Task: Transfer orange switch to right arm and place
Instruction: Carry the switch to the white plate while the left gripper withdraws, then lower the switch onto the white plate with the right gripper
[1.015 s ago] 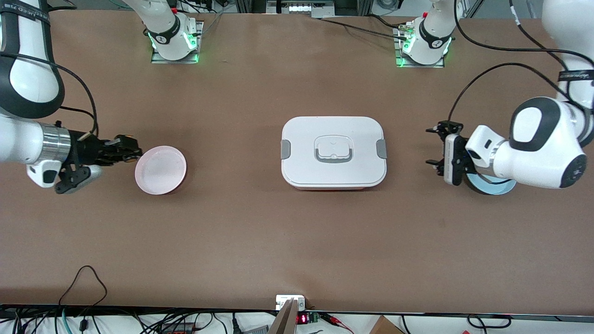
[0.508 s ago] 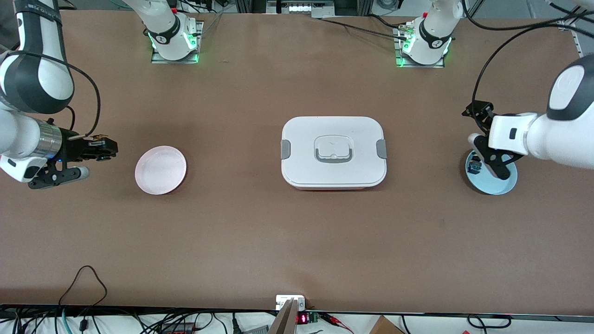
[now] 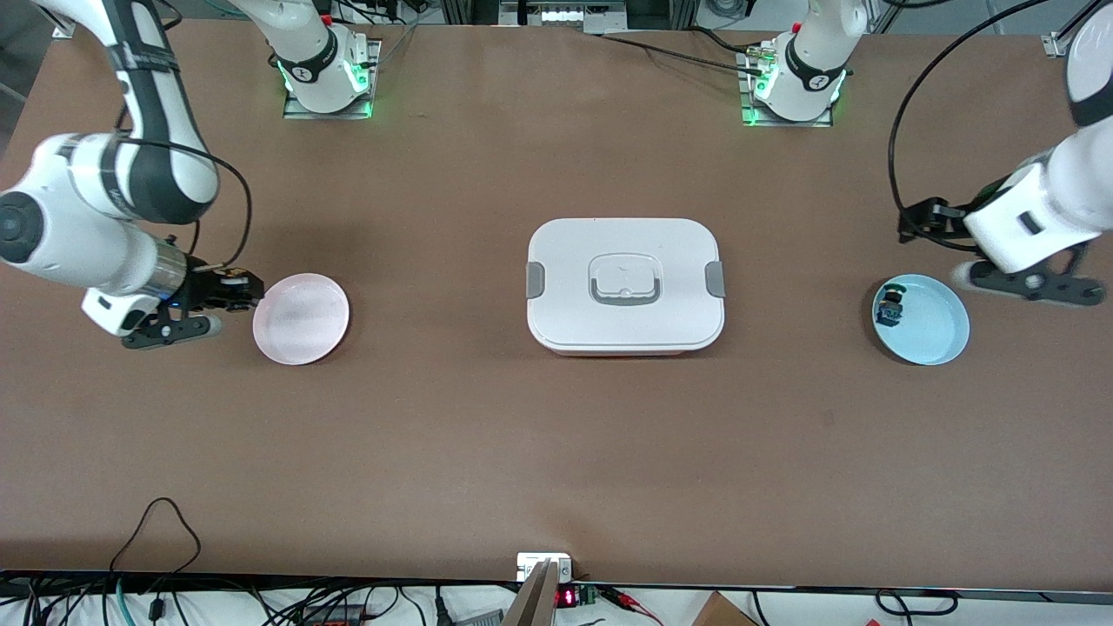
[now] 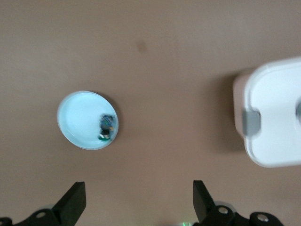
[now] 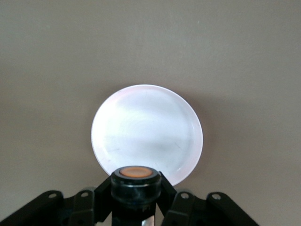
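Note:
The orange switch [image 5: 136, 175], a small black body with an orange top, sits between the jaws of my right gripper [image 5: 136, 189], which is shut on it. In the front view the right gripper [image 3: 231, 291] hangs just beside the rim of the pink plate [image 3: 301, 320], at the right arm's end of the table. From the right wrist the pink plate [image 5: 146, 129] shows bare. My left gripper [image 4: 138, 201] is open and holds nothing. In the front view the left gripper [image 3: 943, 254] is up beside the blue plate [image 3: 937, 329].
A small part with a green-blue top [image 3: 889, 306] lies in the blue plate [image 4: 80, 117]. A white lidded box [image 3: 624, 283] with grey clasps stands mid-table. Cables and electronics line the table's front edge.
The left arm has swung off the blue plate toward its own end of the table, uncovering the plate. The right gripper drew away from the pink plate, then came back beside its rim.

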